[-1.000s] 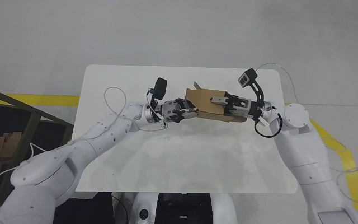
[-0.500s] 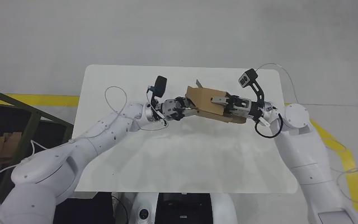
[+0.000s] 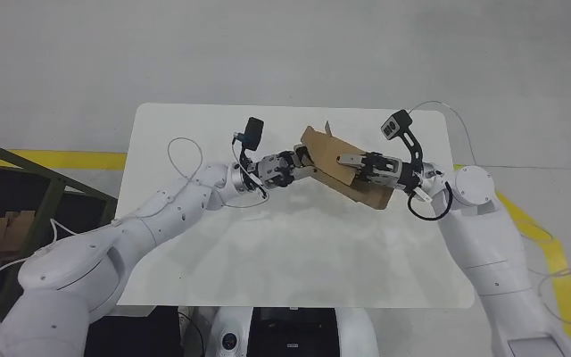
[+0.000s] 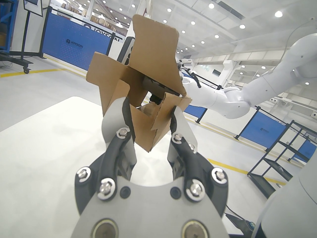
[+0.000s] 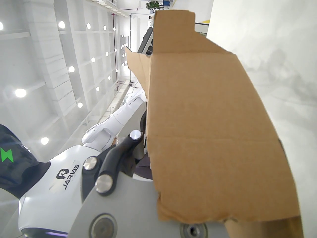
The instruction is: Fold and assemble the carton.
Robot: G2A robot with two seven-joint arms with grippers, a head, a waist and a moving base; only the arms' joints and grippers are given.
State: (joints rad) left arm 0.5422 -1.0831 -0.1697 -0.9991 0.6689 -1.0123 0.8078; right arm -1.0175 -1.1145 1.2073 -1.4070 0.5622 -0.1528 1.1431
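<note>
A brown carton point(image 3: 342, 171), its end flaps splayed open, hangs tilted above the far middle of the white table point(image 3: 268, 259), held between the robot's two arms. The left gripper point(image 3: 301, 166) straddles the carton's left end, its fingers point(image 4: 112, 115) set partly apart and pressing the cardboard from either side, so that a folded corner sits clamped between them. The right gripper point(image 3: 346, 162) pinches the carton's upper wall at the opposite end, one finger lying along the outside of the panel and the other reaching inside.
</note>
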